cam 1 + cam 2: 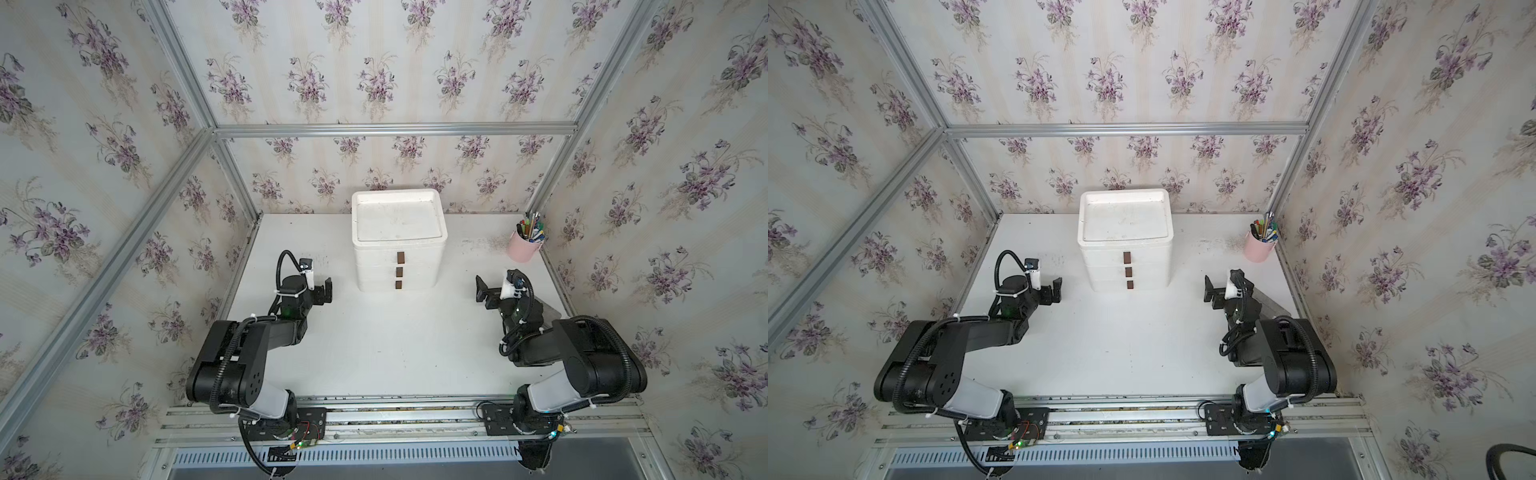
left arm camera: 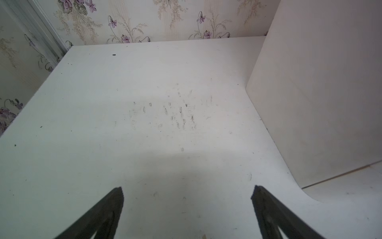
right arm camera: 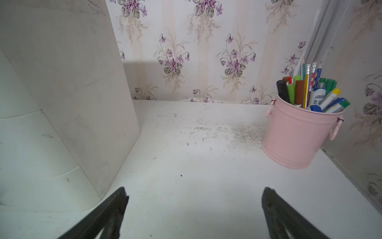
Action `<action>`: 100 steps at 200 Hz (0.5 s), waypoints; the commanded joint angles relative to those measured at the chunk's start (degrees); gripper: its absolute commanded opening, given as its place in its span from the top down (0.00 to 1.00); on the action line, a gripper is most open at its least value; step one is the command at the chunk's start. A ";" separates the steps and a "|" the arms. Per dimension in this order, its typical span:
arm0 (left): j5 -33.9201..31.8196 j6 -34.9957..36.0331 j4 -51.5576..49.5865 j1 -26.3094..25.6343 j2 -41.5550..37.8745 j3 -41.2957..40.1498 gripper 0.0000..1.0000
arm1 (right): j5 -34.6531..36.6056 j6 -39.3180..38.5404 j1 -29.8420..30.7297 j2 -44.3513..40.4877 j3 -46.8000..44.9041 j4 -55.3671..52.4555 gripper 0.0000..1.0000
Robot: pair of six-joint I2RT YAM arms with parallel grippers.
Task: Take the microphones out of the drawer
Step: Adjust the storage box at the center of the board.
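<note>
A white drawer unit (image 1: pixel 374 266) (image 1: pixel 1104 266) stands at the back middle of the table, seen in both top views. Its three drawers, each with a small brown handle (image 1: pixel 400 272), are all shut. The microphone is hidden. My left gripper (image 1: pixel 326 291) (image 2: pixel 187 192) hovers to the left of the unit, open and empty, with the unit's side wall (image 2: pixel 320 93) beside it. On the unit's right side, my right gripper (image 1: pixel 482 291) (image 3: pixel 195 193) is also open and empty, close to the unit's corner (image 3: pixel 62 93).
A pink bucket of pens and markers (image 1: pixel 524 247) (image 3: pixel 297 134) stands at the back right corner. Wallpapered walls with metal framing close in the white table (image 1: pixel 395 345) on three sides. A metal rail runs along the front edge.
</note>
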 commanded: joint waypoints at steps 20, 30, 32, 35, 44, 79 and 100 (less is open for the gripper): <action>-0.37 0.43 1.40 -0.36 0.05 0.16 0.01 | -0.45 -0.18 0.00 0.06 0.06 1.23 0.00; -1.50 0.70 1.35 -0.97 -0.14 0.06 0.01 | -0.50 -0.18 -0.02 0.02 0.08 1.21 0.00; -1.64 0.77 1.35 -1.02 -0.21 0.03 0.01 | -0.52 -0.18 -0.03 0.00 0.07 1.23 0.00; -1.68 0.79 1.35 -1.04 -0.17 0.00 0.01 | -0.45 -0.18 0.00 0.02 0.06 1.24 0.00; -2.30 0.90 1.40 -1.42 -0.12 0.01 0.01 | -0.27 -0.18 0.06 0.01 -0.02 1.24 0.00; -4.15 1.16 1.70 -2.11 -0.16 -0.15 0.01 | 1.68 0.00 0.48 0.03 -0.76 2.59 0.00; -2.36 0.65 1.62 -1.13 -0.04 0.11 0.01 | 1.78 0.00 0.55 -0.02 -0.81 2.71 0.00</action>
